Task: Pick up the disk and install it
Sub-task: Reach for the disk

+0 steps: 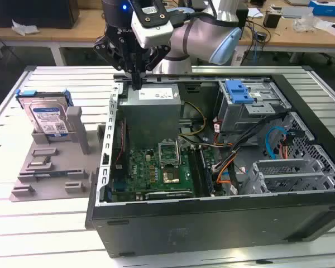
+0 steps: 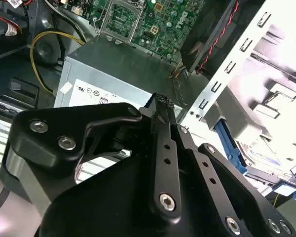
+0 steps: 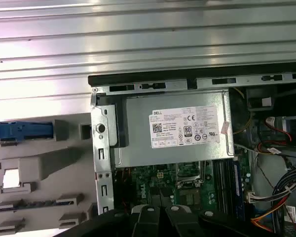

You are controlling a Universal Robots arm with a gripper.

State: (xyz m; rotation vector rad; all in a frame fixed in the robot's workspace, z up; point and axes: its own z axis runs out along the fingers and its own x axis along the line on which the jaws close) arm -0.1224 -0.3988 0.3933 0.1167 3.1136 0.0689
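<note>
Claw first: its two fingers are squeezed close together and it holds nothing. It hangs just above the grey power box, right by a thin metal wall of the open computer case.

The disk is well away from the claw, out past that wall toward the exterior view's left, and lower down. It stands on its edge in a grey holder on the slatted surface, with its blue frame around it.

I think the disk is hard and stiff and a bit heavy, and its shiny faces look slippery (a drop or a bump could hurt it). A good place to grab seems to be the top, pinching across the two flat faces or the blue frame.

Above the disk the air is open. A grey post stands just beside it on the claw's side, so the room there looks tight. The hard edge of the case wall lies between claw and disk.
</note>
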